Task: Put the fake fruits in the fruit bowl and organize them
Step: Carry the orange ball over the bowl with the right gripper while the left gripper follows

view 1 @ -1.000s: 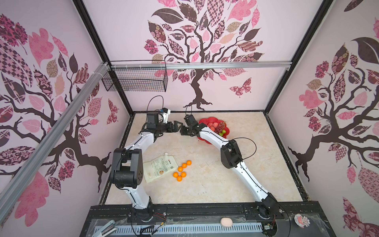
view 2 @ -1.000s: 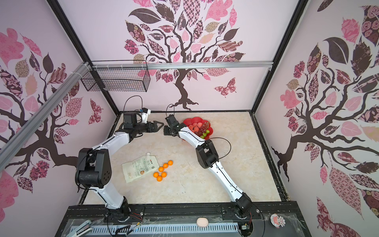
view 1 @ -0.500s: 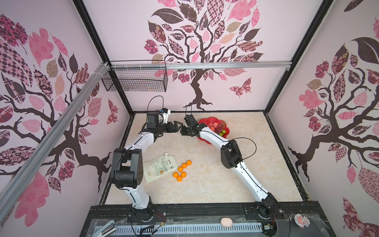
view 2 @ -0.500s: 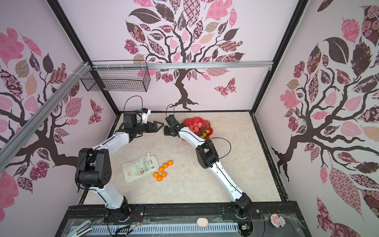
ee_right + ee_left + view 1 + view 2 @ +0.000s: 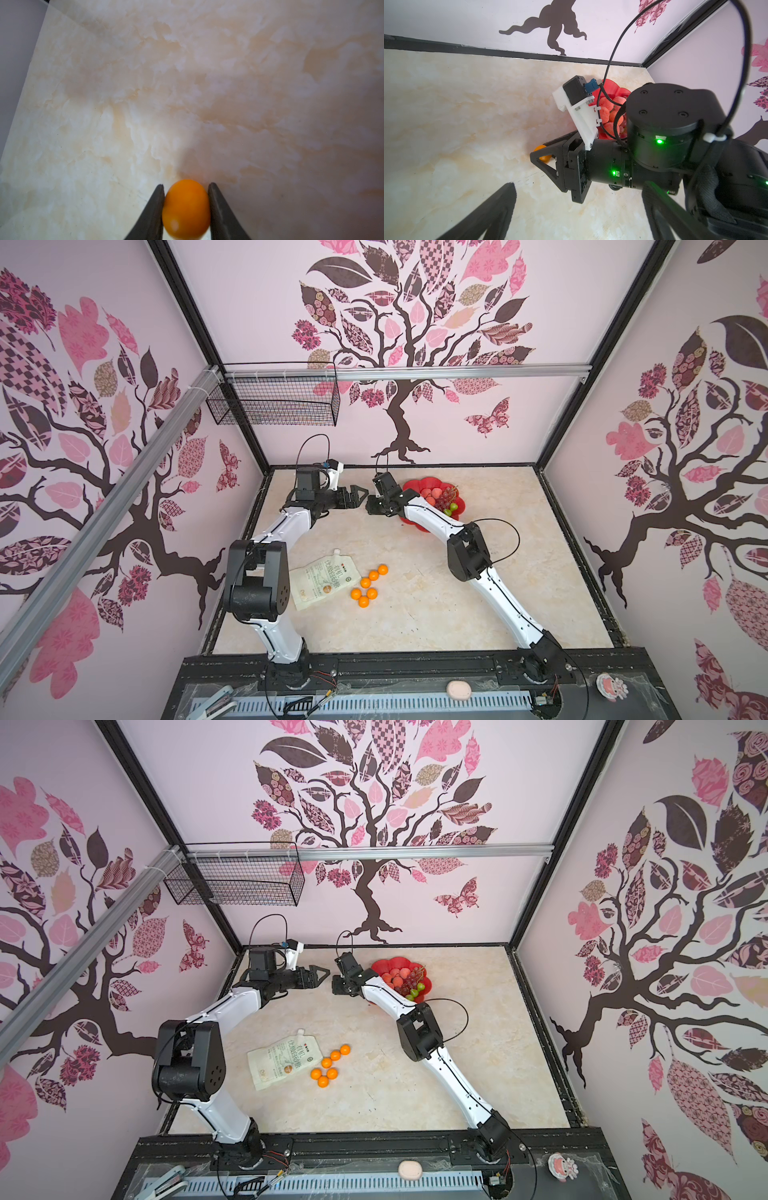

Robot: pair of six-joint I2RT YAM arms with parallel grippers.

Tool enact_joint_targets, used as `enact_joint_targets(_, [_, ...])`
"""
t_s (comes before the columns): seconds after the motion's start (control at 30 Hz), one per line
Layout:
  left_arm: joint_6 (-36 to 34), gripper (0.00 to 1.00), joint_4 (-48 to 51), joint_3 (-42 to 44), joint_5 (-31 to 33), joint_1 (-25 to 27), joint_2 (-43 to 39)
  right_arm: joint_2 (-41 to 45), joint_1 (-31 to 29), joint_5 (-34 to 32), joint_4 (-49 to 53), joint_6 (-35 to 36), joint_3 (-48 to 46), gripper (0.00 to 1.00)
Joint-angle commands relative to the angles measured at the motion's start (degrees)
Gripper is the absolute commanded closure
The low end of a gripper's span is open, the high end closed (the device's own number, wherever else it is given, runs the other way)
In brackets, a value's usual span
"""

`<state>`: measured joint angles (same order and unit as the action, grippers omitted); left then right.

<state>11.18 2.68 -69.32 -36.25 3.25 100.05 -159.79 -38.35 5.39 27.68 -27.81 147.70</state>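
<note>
Marble tabletop (image 5: 436, 614) with fruit bowl (image 5: 416, 485), pouch (image 5: 322, 581), oranges (image 5: 365, 582).

That orange (image 5: 186, 209) is blurred and cut off by the right wrist view's edge, while in both top views the right arm (image 5: 428, 516) covers the fruit bowl (image 5: 417, 485) along its near rim.

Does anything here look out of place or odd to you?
Yes: a flat white pouch lies on the table beside six loose oranges. It is no fruit, and those oranges sit well apart from the red bowl that holds the other fruits.
</note>
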Motion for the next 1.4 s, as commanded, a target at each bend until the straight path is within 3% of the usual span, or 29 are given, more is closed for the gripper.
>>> enact_joint_targets(0.0, [0.5,0.01,-1.0,-2.3,-0.4,-0.5,-2.4,5.8,-0.2,-0.9,2.5,1.6,0.6,0.68])
enact_joint_targets(0.13, [4.9,0.02,-2.5,-2.4,2.1,-0.5,-3.7,9.3,-0.2,-1.4,2.4,2.0,-1.8,0.68])
enact_joint_targets(0.3, [4.9,0.02,-3.1,-1.6,3.5,-0.4,-5.2,13.7,0.6,-1.8,2.3,1.5,-5.4,0.68])
enact_joint_targets(0.47, [3.5,0.02,-2.7,-2.1,0.9,0.6,-4.5,17.7,2.2,-1.8,2.4,0.5,-9.3,0.69])
enact_joint_targets(0.97, [0.5,0.02,-0.3,-3.5,-1.0,10.8,-0.9,31.1,8.6,-3.8,-1.0,1.2,-29.8,0.69])
enact_joint_targets(1.1, [0.1,0.02,0.0,-3.5,-1.3,12.7,0.0,32.4,9.1,-4.7,-1.9,1.2,-33.6,0.67])
enact_joint_targets(1.37, [-2.0,0.02,3.5,-5.3,-0.7,14.5,1.0,29.1,9.2,-5.5,0.4,1.8,-32.6,0.66])
